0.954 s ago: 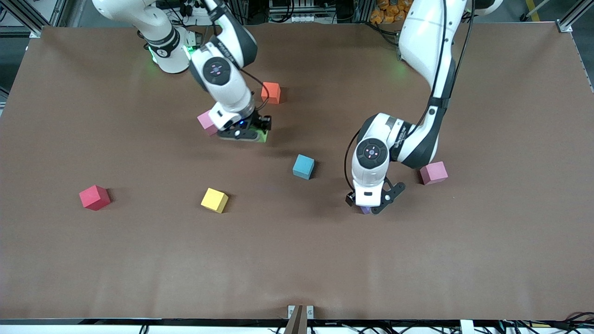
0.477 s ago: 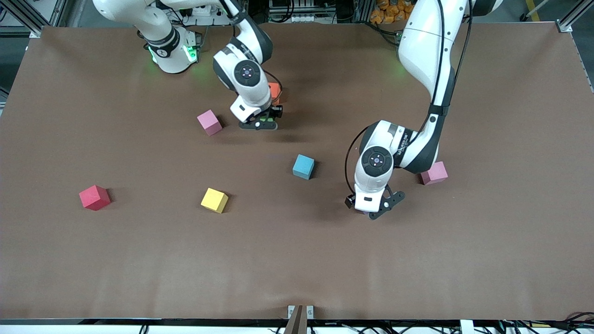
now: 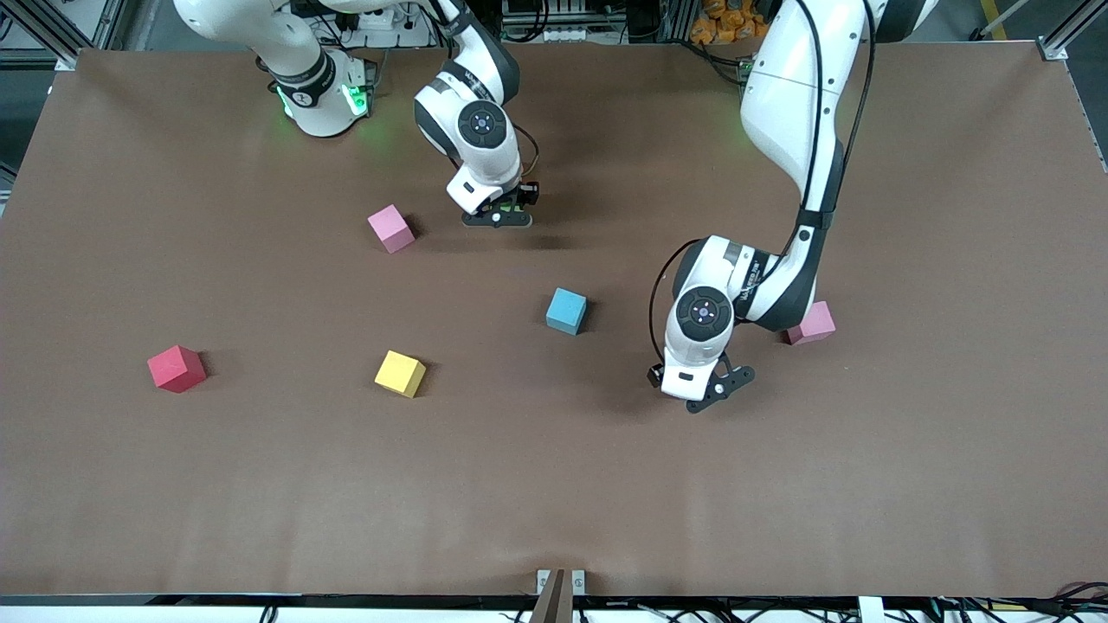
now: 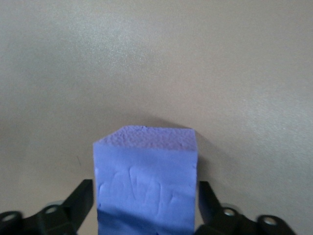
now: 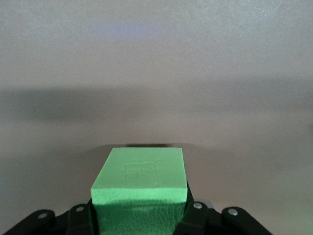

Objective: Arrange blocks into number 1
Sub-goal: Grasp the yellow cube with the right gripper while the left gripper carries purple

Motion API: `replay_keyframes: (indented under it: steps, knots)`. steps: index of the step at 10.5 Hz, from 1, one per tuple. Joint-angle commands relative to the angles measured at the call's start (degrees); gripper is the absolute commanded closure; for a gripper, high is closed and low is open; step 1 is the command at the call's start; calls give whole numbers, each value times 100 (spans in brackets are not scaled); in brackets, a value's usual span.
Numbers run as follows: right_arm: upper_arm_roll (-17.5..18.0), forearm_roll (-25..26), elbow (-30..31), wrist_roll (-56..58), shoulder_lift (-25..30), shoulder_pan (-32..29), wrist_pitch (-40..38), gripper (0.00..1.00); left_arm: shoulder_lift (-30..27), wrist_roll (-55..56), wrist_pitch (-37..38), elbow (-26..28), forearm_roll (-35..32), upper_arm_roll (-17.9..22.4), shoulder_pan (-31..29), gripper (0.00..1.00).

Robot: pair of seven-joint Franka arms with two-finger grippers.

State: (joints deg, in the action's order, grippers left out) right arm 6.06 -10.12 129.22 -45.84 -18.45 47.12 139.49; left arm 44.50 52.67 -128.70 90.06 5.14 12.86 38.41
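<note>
On the brown table, no figure 1 has taken shape: the light blue cube and yellow cube lie well apart, and the orange cube cannot be seen. The right gripper is clamped on the green cube at the robots' side. The left gripper has its fingers open around the purple cube, which appears to rest on the table. By this view, all five await alignment.

Robot lab/test cell: two white arms bolted at edge of big brown-covered table, alu. frame posts at corners, cables & power strips w/ misc. equipment past arm bases.
</note>
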Motion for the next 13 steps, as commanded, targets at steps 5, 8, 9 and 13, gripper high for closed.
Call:
replay_keyframes:
  steps: [5,8,9,13]
  knots:
    - [9,-69,174,-83,43,148,-1,40,-239,-354,55,-68,233,-108,-1,100]
    - [18,-69,218,-83,43,157,-18,12,-573,-310,371,-50,233,-319,8,100]
    - [9,-69,201,-109,69,157,-88,0,-652,-310,441,-50,233,-346,52,100]
    - [9,-25,157,248,858,-884,-693,0,-820,-135,477,-67,233,-670,105,100]
